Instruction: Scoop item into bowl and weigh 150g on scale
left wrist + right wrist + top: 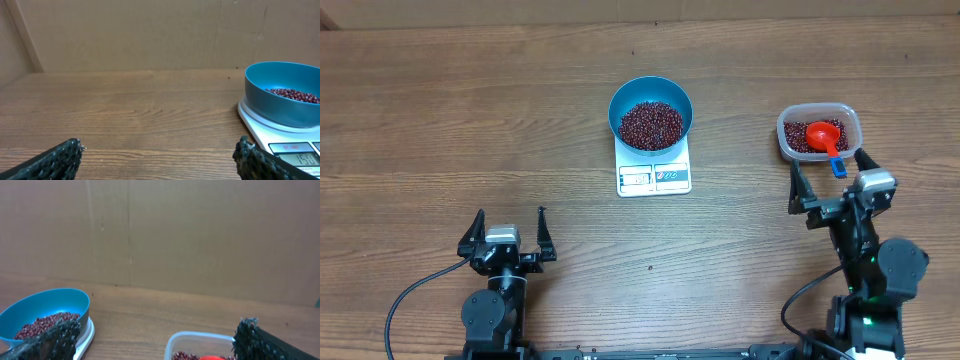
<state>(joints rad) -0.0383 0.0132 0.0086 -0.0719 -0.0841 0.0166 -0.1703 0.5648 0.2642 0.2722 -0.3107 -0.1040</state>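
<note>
The blue bowl (651,113) sits on the white scale (654,176) at the table's middle, with a heap of dark red-brown beans (651,124) inside. The left wrist view shows the bowl (282,92), its beans (293,94) and the scale (280,135) at the right. In the right wrist view the bowl (45,312) is at the left. My left gripper (509,228) stands open near the front left, nothing between its fingers. My right gripper (828,172) is open just in front of the clear tub (819,132); it holds nothing.
The clear plastic tub (200,345) at the right holds more beans and a red scoop (824,135) with a blue handle end. A brown cardboard wall (190,235) stands behind the table.
</note>
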